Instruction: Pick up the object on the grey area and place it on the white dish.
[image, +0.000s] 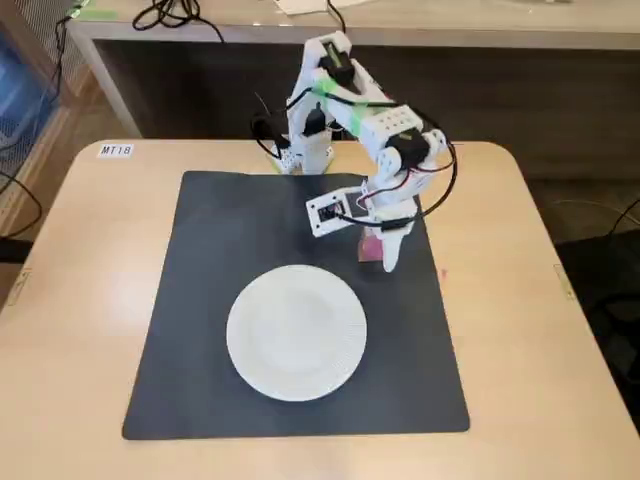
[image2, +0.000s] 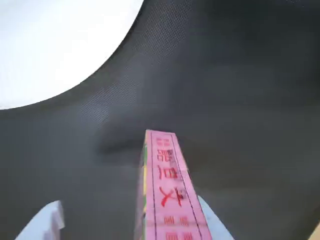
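Note:
The pink box (image: 371, 248) stands upright on the dark grey mat (image: 220, 250), just beyond the upper right of the white plate (image: 296, 333), which has nothing on it. My gripper (image: 383, 258) points down around the box. In the wrist view the box (image2: 167, 185), with red printing, lies against the right finger (image2: 212, 220). The left finger (image2: 50, 220) stands clearly apart from it, so the jaws are open. The gripper (image2: 127, 200) is low over the mat (image2: 240, 100). The plate (image2: 55, 45) fills the upper left of that view.
The arm's base (image: 305, 155) stands at the mat's far edge. The beige table (image: 540, 330) surrounds the mat. A desk with cables (image: 180, 15) runs along the back.

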